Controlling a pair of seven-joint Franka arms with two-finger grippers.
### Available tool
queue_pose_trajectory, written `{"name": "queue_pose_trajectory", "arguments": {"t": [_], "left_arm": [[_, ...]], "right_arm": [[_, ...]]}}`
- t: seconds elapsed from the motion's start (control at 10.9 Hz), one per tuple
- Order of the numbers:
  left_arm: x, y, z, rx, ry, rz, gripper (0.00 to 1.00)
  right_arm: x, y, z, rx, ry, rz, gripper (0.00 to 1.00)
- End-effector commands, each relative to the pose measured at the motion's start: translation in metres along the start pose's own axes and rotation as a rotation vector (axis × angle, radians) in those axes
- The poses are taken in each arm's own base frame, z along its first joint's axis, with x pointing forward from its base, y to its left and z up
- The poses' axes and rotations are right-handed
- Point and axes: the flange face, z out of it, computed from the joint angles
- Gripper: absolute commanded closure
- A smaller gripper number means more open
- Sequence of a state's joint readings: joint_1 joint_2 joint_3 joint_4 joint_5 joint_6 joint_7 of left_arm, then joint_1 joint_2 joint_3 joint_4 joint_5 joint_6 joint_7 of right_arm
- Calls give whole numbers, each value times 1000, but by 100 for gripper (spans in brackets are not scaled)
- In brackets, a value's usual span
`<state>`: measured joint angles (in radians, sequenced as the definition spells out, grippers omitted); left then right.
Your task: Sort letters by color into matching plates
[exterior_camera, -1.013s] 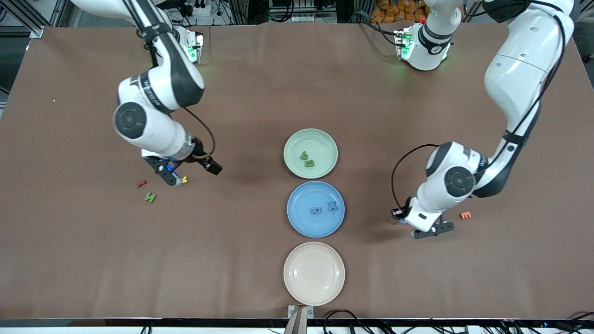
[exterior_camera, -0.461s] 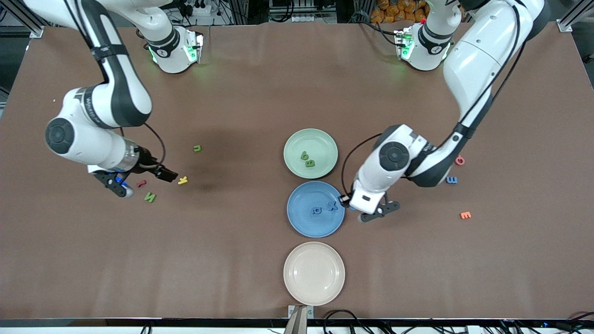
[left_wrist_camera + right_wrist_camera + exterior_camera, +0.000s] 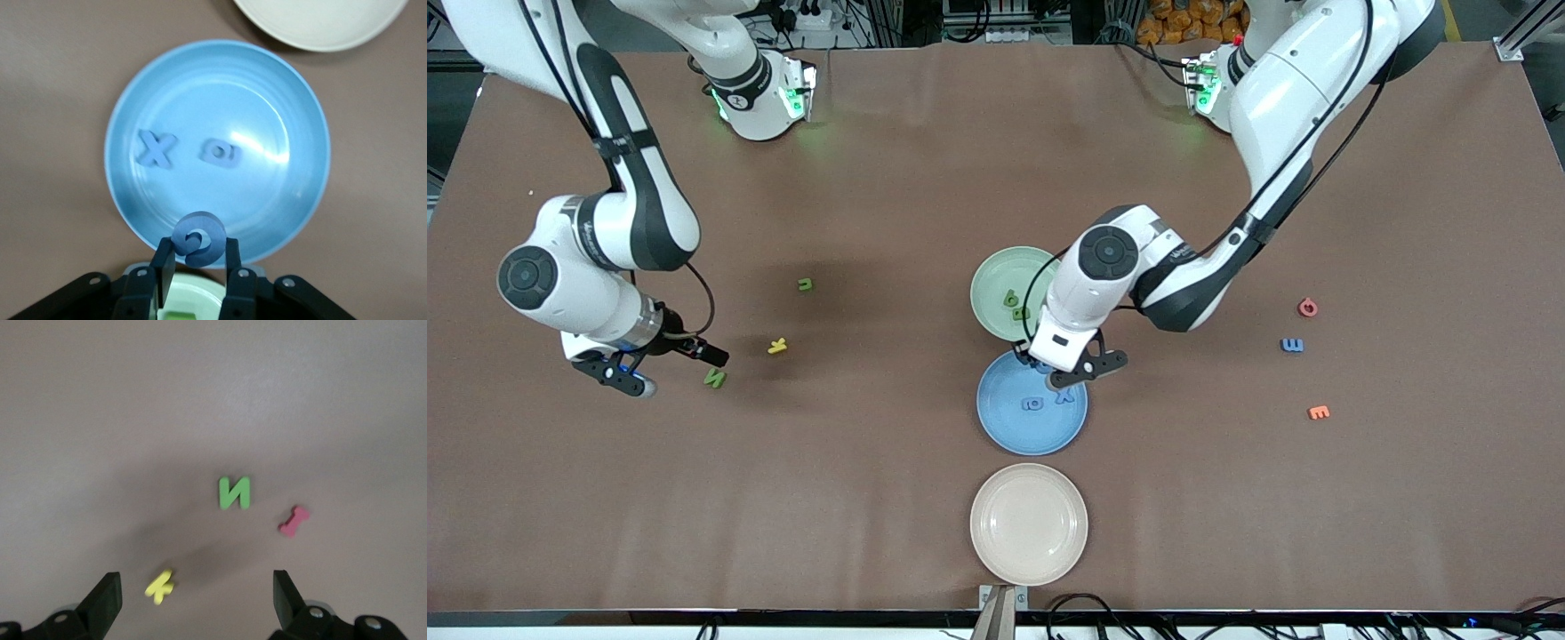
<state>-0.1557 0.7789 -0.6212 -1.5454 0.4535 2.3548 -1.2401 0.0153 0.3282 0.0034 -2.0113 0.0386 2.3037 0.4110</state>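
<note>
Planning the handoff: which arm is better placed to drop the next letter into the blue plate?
Left. The left gripper already pinches a small blue letter over the round blue plate's rim; the right gripper hangs open over loose letters.

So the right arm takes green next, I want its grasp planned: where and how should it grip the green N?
Probably from straight above, since the green N lies flat on the table. Close the open right gripper across the letter's two outer uprights; the red letter and yellow K lie apart from it, leaving finger room.

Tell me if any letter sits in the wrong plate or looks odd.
Nothing stands out. The green plate holds only green letters, the blue plate only blue ones, and the cream plate holds none.
</note>
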Motion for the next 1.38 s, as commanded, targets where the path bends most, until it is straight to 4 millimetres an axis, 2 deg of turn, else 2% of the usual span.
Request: {"name": "queue_pose_trajectory", "arguments": {"t": [0.0,0.28,0.46,0.83,1.29], "left_arm": [[-19,18,-4,-3,7,23,0],[-8,10,-5,2,15,21,0],[11,-5,-4,17,18,22,0],[49,-58,4,120,-17,82,0],[73,-110,-4,169,-26,152,0]], "right_arm": [[21,16,31,0,48,-13,0],[32,20,58,18,79,21,0],[34,20,68,19,66,39,6],[35,24,86,5,60,43,17],[33,28,98,-1,67,26,26]]}}
